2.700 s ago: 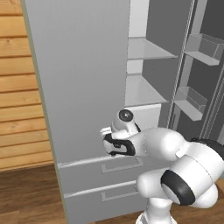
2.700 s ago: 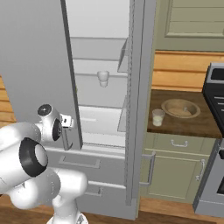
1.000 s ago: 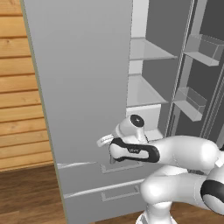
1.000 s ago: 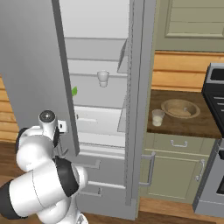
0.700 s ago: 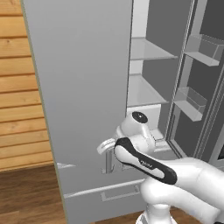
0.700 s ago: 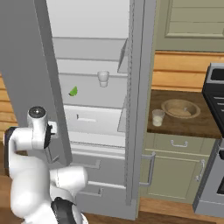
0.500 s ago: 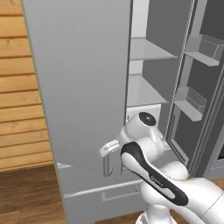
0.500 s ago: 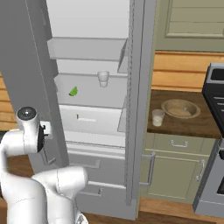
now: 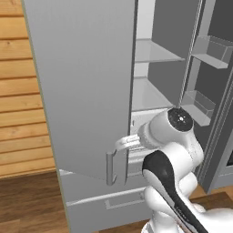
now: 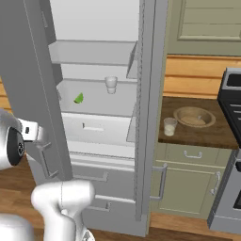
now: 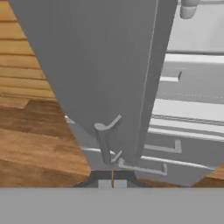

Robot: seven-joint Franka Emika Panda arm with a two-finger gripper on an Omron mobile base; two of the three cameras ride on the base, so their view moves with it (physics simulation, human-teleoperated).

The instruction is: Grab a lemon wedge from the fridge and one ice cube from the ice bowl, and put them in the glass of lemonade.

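The fridge (image 9: 86, 82) stands with both doors open. Its left door (image 10: 28, 70) is swung out wide. On a pale shelf inside lies the tiny green lemon wedge (image 10: 79, 98), to the left of a small pale cup (image 10: 111, 84). My gripper (image 9: 119, 145) is shut with nothing between its fingertips (image 11: 112, 181), and sits just above the upper end of the left door's handle (image 11: 104, 144). In the right base view the gripper (image 10: 37, 134) is at the door's edge. The glass of lemonade (image 10: 169, 126) and the ice bowl (image 10: 194, 116) stand on the counter to the right of the fridge.
Fridge drawers with bar handles (image 10: 89, 176) lie below the shelves. The right door (image 9: 209, 91) carries bins. Beige cabinets (image 10: 188, 181) sit under the wooden counter, and a stove (image 10: 230, 108) is at the far right. Wood floor (image 11: 35, 140) spreads to the left.
The left fridge door has swung wider open, uncovering the shelf with the lemon wedge. My arm swung round with it, and the gripper's fingers have closed.
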